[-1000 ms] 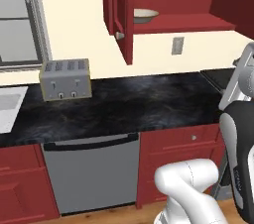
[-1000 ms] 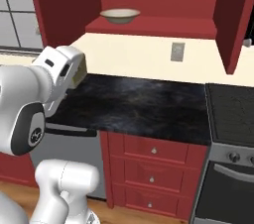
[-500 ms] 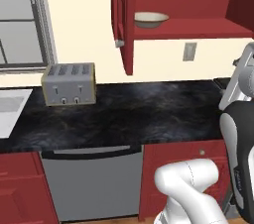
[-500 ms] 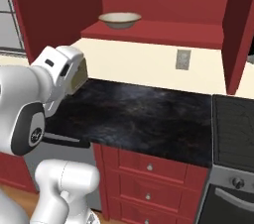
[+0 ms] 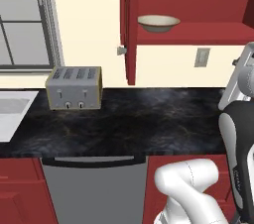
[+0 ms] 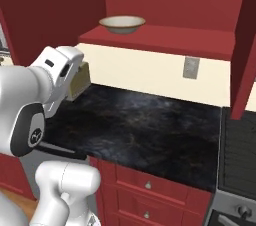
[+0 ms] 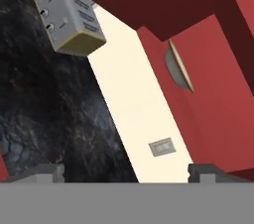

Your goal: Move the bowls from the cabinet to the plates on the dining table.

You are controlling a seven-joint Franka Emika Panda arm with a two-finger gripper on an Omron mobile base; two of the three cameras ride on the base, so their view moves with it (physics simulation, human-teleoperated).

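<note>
Cream bowl (image 5: 158,23) matt ceramic; toaster (image 5: 74,87) brushed metal; counter (image 5: 124,124) glossy marbled stone.

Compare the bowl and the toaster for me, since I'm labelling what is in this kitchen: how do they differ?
The bowl is round, cream-white and open-topped; the toaster is a boxy grey-silver block with slots on top. The bowl sits up on the shelf of the open red cabinet; the toaster stands below on the black counter, off to the bowl's left. Both rest upright, and the open gripper touches neither.

No legible text or labels anywhere
</note>
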